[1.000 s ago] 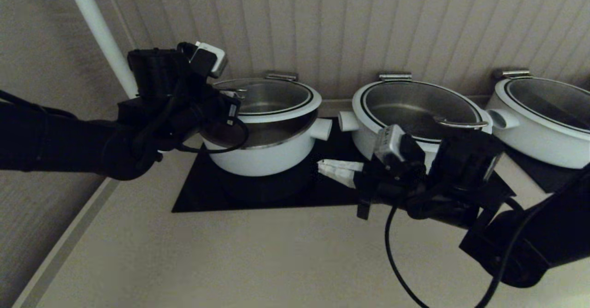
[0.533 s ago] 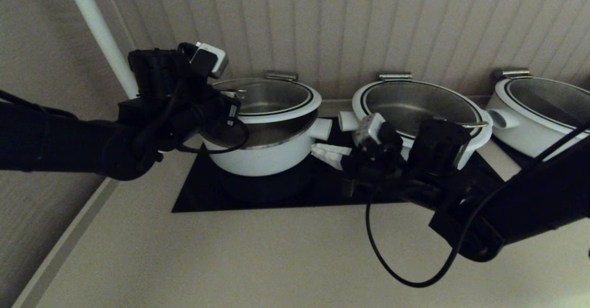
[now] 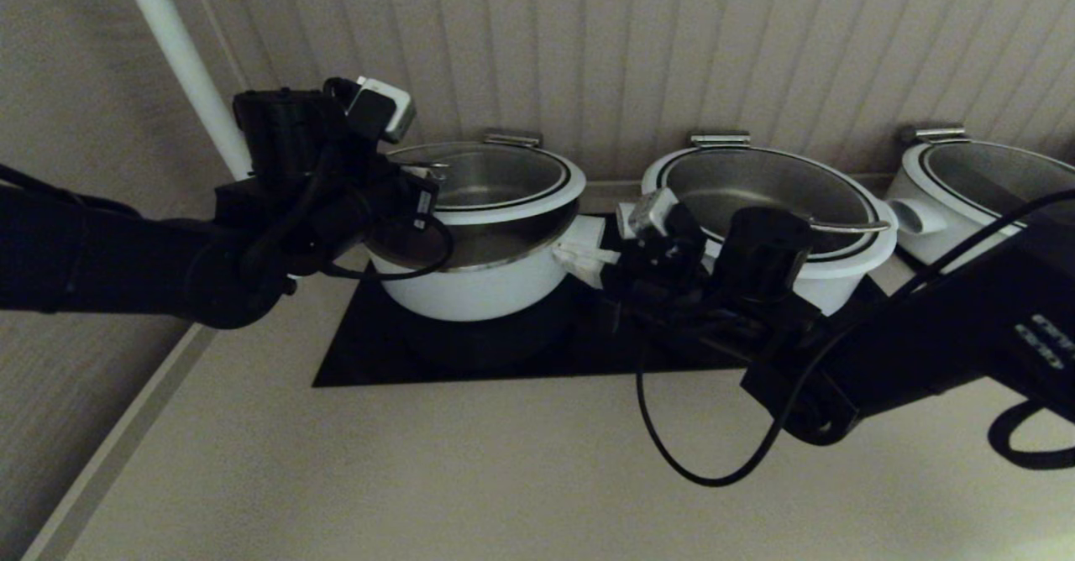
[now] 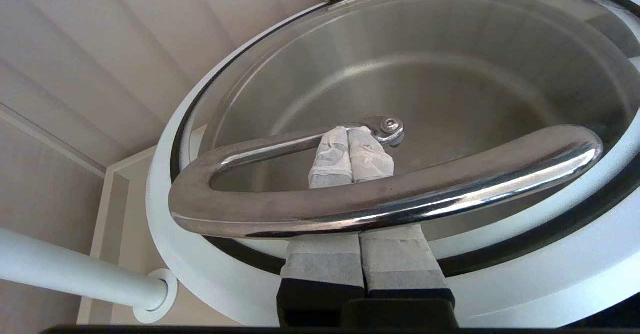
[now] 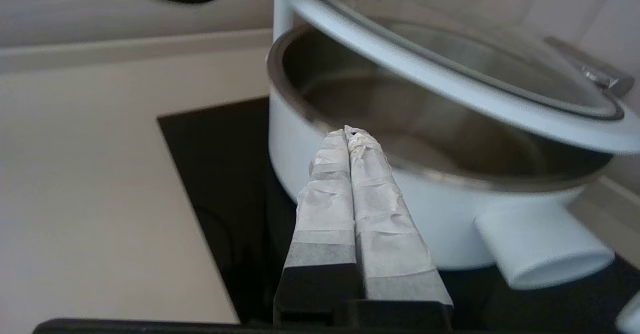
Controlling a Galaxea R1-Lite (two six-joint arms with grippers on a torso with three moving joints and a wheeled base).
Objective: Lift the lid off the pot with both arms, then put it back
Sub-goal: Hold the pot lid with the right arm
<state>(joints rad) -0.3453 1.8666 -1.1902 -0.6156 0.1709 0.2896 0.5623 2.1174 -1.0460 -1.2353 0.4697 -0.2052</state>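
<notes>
Lid (image 3: pixel 495 183) hangs tilted above pot (image 3: pixel 479 280).

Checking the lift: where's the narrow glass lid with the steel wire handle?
Head view, left: the lid sits tilted above the deep white pot, left gripper hooked under its handle.

The black left arm's tape-wrapped gripper (image 4: pixel 351 146) has its fingers pressed together (raised, reaching forward); the black right arm's gripper (image 5: pixel 350 134) likewise, held lower.
</notes>
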